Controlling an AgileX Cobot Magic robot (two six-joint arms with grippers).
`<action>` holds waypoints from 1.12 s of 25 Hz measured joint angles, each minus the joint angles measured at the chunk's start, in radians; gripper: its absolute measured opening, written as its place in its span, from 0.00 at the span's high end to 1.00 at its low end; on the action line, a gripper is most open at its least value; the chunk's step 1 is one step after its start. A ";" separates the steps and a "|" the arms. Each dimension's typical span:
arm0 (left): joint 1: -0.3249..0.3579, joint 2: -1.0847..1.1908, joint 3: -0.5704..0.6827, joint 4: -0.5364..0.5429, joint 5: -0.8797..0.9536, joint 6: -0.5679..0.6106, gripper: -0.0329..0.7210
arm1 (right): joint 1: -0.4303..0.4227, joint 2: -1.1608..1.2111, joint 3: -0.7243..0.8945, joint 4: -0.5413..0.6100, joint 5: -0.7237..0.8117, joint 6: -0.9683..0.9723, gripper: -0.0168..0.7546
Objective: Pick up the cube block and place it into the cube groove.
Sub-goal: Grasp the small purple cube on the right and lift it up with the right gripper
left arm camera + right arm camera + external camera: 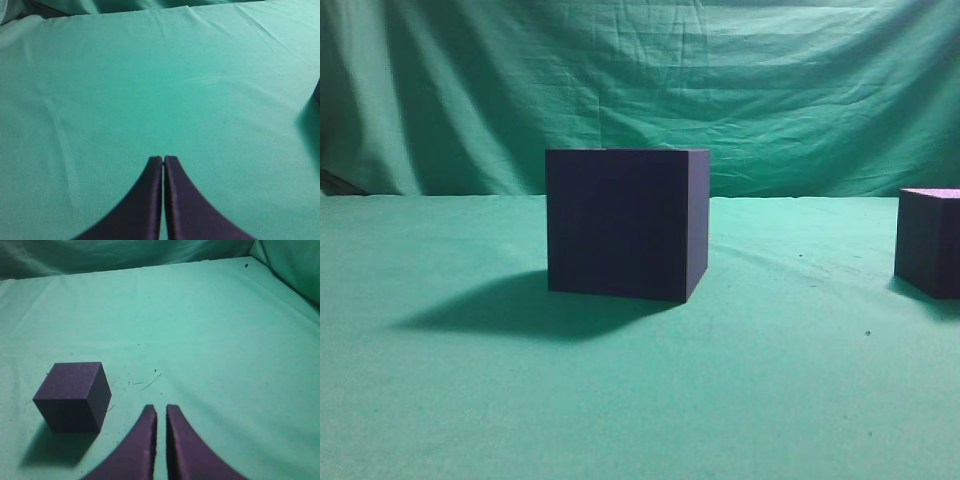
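Sitting on the green cloth (pixel 640 400) in the middle of the exterior view is the cube groove (pixel 625 222), a big dark box seen from the side, so its top cannot be seen at all. The cube block (pixel 930 243) stands well apart from it at the right edge, cut off by the frame so only part shows, with a thin strip of its pinkish top. The left gripper (pixel 163 159) has its two dark tips pressed together with nothing between them over bare cloth, and the right gripper (pixel 161 409) is almost closed too, holding nothing, with the small cube to its left.
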 joint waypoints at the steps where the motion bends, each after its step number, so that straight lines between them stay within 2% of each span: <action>1: 0.000 0.000 0.000 0.000 0.000 0.000 0.96 | 0.000 0.000 0.000 0.000 0.000 0.000 0.92; 20: 0.000 0.000 0.000 0.000 0.000 0.000 0.96 | 0.000 0.000 0.000 0.003 -0.010 0.000 0.92; 22: 0.000 0.000 0.000 0.000 0.000 0.000 0.96 | 0.000 0.000 0.002 0.038 -0.058 0.006 0.92; 25: 0.000 0.000 0.000 0.000 0.000 0.000 0.96 | 0.000 0.000 0.002 0.138 -0.216 0.019 0.92; 28: 0.000 0.000 0.000 0.000 0.000 0.000 0.96 | 0.000 0.000 0.002 0.169 -0.355 0.021 0.92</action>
